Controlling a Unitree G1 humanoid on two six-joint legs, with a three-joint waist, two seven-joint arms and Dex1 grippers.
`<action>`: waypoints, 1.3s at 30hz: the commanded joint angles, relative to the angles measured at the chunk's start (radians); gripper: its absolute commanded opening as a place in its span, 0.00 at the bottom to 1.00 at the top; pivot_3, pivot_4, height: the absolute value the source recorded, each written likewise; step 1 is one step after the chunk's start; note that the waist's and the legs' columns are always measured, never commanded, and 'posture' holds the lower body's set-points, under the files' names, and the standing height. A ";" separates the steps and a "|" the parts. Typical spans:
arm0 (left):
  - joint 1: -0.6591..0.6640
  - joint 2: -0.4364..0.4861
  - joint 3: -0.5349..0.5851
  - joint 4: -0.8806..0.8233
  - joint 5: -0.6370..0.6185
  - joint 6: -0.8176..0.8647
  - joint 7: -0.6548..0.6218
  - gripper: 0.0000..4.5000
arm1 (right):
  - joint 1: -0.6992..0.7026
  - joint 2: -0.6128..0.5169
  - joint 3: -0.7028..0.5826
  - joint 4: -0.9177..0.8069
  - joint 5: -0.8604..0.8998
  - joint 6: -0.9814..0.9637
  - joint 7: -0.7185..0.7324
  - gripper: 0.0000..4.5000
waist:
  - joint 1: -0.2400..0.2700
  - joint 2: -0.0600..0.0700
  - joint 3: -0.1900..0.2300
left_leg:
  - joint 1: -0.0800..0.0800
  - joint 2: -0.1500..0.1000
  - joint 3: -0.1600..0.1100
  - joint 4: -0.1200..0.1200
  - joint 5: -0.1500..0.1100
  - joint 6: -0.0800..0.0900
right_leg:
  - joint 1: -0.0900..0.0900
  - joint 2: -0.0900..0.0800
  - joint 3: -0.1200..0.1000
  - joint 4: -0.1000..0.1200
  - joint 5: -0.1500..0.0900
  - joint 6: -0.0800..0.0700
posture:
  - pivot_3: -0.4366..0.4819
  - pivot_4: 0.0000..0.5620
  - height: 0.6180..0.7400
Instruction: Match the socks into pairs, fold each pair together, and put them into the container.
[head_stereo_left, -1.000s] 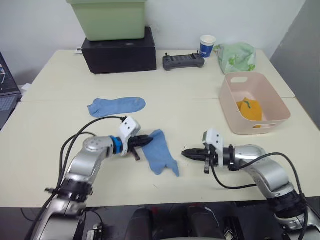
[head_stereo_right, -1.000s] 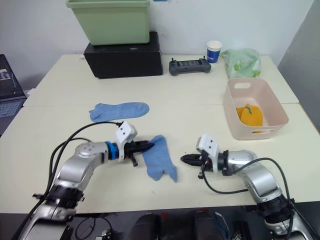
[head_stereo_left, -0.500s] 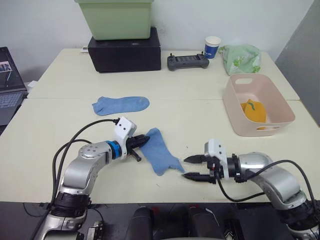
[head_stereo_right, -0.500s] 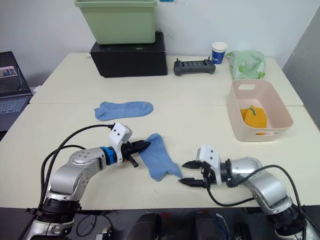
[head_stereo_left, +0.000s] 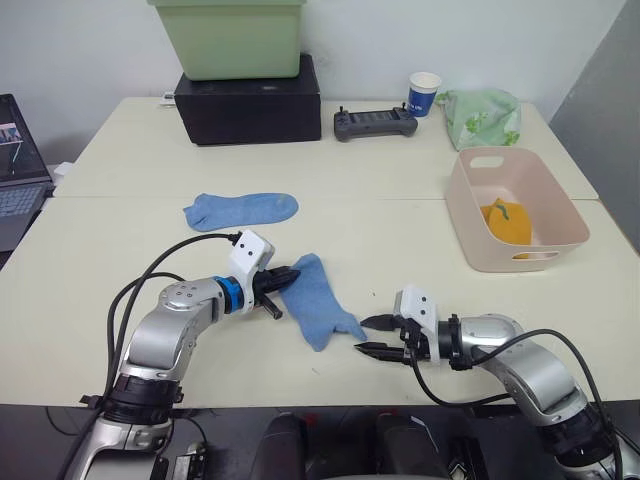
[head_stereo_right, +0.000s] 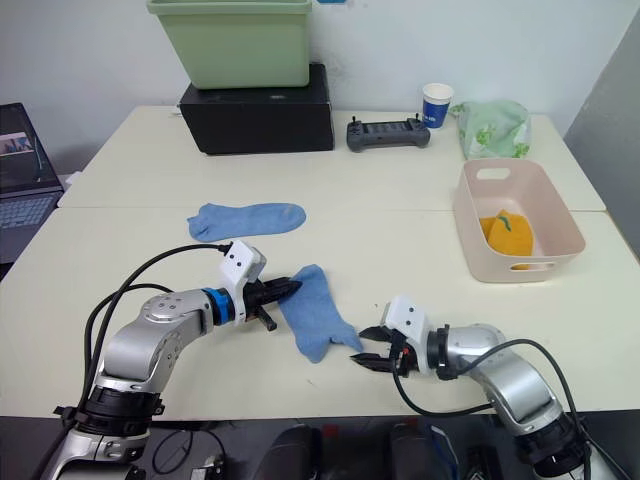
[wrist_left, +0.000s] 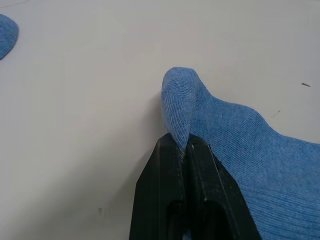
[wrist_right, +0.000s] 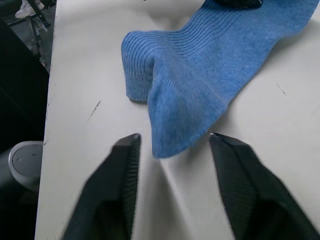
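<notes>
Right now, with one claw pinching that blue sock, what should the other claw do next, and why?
Probably ease the right claw forward and shut it on the blue sock's near end: its fingers are open on either side of that end, while the left claw already pinches the other end.

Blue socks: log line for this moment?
left gripper: shut on near blue sock | right gripper: open beside it | far blue sock: on table

One sock (head_stereo_left: 318, 302) lies near the desk's (head_stereo_left: 400, 230) front edge, another sock (head_stereo_left: 241, 209) behind it; the container (head_stereo_left: 512, 209) sits by the right edge.
</notes>
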 joint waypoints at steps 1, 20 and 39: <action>-0.006 0.013 0.003 -0.019 -0.007 -0.020 -0.012 0.00 | -0.008 0.000 -0.025 -0.001 0.009 -0.028 0.003 0.16 | 0.000 0.000 0.000 | 0.000 0.000 0.000 0.000 0.000 0.000 | 0.000 0.000 0.000 0.000 0.000 0.000 | 0.48 0.27 1.00; 0.303 -0.155 0.082 -0.474 -0.096 0.137 0.269 0.00 | -0.249 -0.053 -0.083 0.176 -0.029 -0.012 0.025 0.01 | 0.002 0.000 0.000 | 0.000 0.000 0.001 0.000 0.000 0.000 | 0.000 -0.003 0.001 0.000 0.000 0.000 | 0.48 0.27 1.00; 0.397 -0.264 0.295 -0.454 -0.154 0.073 0.451 0.87 | -0.213 0.021 -0.176 0.151 0.013 0.071 -0.058 0.87 | 0.001 0.000 0.000 | 0.000 0.000 -0.001 0.000 0.000 0.000 | 0.001 -0.002 -0.001 0.000 0.000 0.000 | 0.48 0.27 1.00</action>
